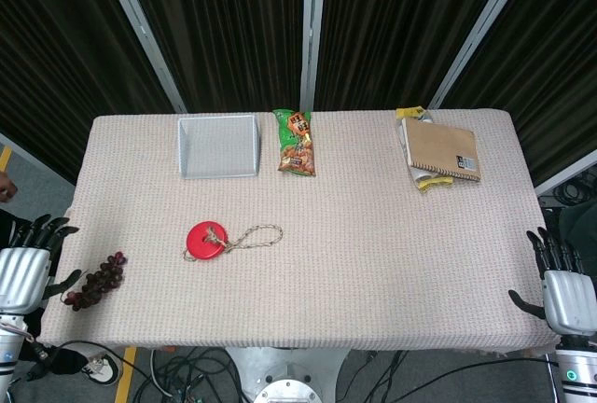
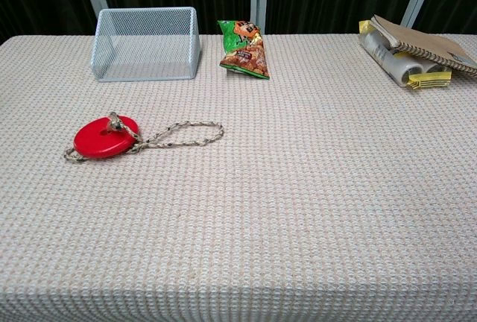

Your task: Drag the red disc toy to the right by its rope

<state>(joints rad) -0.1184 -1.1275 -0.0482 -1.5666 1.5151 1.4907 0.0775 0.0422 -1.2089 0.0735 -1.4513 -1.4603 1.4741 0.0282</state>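
Rope (image 1: 254,237) trails rightward from the red disc toy (image 1: 203,240), left of centre on the desk (image 1: 392,244). Both hands wait off the lower corners, fingers spread, empty; the right hand looks slightly nearer than the left hand.

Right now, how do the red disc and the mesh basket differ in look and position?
The disc is solid red, flat and low; the basket is pale see-through wire mesh with upright walls. The disc has a rope tied to it, looping right; the basket has nothing attached. The disc lies nearer the robot, the basket at the far edge. Both sit on the table's left half.
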